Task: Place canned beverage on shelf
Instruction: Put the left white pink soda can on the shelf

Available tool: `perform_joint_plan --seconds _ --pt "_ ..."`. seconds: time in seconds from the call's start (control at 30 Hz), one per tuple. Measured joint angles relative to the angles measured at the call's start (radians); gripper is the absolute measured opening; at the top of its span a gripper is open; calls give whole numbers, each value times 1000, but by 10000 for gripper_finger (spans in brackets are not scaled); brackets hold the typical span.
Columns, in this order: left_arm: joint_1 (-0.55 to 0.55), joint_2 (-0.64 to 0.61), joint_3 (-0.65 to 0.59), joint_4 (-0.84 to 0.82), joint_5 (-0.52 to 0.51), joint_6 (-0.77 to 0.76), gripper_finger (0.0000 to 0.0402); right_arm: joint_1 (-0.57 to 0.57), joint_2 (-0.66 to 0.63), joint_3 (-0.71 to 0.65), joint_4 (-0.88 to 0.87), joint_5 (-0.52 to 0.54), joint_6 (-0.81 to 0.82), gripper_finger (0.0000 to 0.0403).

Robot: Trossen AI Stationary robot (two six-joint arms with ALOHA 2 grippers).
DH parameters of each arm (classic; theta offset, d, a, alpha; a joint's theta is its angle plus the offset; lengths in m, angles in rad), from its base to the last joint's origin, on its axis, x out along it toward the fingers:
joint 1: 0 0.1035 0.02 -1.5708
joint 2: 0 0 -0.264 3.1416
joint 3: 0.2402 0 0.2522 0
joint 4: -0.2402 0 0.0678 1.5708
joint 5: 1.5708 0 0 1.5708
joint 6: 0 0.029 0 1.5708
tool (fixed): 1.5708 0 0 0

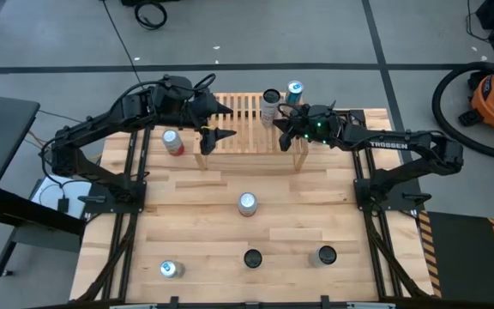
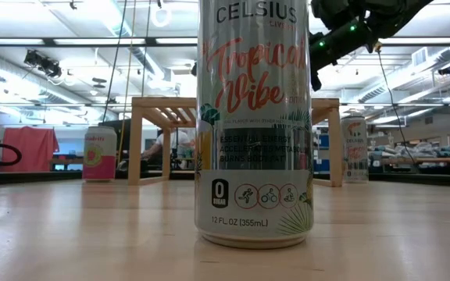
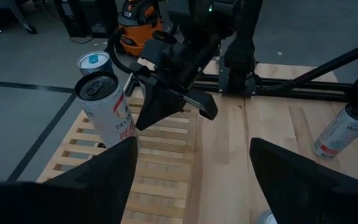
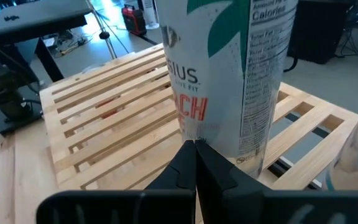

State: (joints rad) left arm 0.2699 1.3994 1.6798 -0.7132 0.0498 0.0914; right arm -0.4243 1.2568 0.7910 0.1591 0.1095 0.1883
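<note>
Two cans — one white (image 1: 270, 105), one blue-topped (image 1: 294, 89) — stood upright on the slatted wooden shelf (image 1: 238, 116) at the desk's far edge, toward its right end. The right gripper (image 1: 283, 136) hovered just beside the white can, fingers pressed together and holding nothing. The left gripper (image 1: 221, 120) hung over the shelf's left end — fingers spread, empty.
</note>
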Motion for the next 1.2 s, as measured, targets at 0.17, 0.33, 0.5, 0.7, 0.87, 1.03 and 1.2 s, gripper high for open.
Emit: perform_joint_plan --seconds 0.17,0.33,0.5,0.7,0.87,1.03,1.2 --pt "0 0 0 2 0 0 314 -10 0 0 10 0 0 5" --pt "0 0 0 3 0 1 314 -11 0 0 15 25 0 5" --pt "0 0 0 3 0 1 314 -11 0 0 24 25 4 5" --pt "0 0 0 3 0 0 314 6 0 0 29 -41 38 5" --pt "0 0 0 3 0 0 314 31 1 0 28 -40 45 5" --pt "0 0 0 3 0 0 314 46 1 0 28 16 43 5" --pt "0 0 0 3 0 0 314 57 46 0 58 31 55 5"
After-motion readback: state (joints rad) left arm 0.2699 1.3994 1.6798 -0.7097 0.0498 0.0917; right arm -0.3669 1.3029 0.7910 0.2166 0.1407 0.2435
